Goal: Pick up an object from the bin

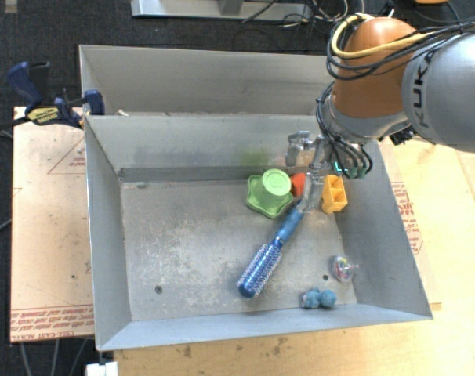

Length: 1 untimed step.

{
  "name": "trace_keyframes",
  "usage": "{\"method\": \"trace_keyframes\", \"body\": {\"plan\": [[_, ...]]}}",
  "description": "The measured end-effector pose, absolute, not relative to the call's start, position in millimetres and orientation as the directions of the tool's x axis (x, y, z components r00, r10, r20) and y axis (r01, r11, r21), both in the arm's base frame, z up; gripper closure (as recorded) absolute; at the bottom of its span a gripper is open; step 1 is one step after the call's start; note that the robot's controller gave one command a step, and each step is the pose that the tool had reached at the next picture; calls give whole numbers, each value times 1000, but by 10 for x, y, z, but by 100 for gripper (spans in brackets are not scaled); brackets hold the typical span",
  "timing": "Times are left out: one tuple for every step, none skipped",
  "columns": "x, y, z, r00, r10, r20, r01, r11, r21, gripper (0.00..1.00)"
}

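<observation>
Blue hairbrush (267, 258) lies slantwise on the grey floor of the bin (183, 241), right of the frame's centre. Its bristled head points to the lower left and its handle runs up to the upper right. The handle's upper end reaches in just under the gripper (310, 188), which hangs low in the upper right part of the bin, close to the back wall. Whether the claw is released or clenched cannot be told from this angle, nor whether it touches the handle.

Just left of the gripper sits a green cup-like thing (269, 192) with a wavy rim and a round paler green top, near the handle's upper end. Between that green thing and the gripper a small orange thing (299, 183) peeps out, partly hidden. Just right of the gripper a yellow-orange block (334, 195) lies against the bin's sloping right wall.

Lower right, well apart from the gripper, a small clear trinket with a pinkish tint (344, 270) rests near the right wall, and below it a lumpy blue thing (320, 298) lies by the front edge.

The arm comes in from the upper right of the frame, its wrist capped by an orange cover (375, 61) with cables looped round it
</observation>
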<state>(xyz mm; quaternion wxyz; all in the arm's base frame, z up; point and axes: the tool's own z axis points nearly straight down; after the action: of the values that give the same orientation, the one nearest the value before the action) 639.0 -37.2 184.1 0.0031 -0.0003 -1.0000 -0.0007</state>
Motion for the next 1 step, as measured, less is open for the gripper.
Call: {"method": "trace_keyframes", "body": {"plan": [[6340,-109,1176,-999,47,1,47,999,3,0]]}}
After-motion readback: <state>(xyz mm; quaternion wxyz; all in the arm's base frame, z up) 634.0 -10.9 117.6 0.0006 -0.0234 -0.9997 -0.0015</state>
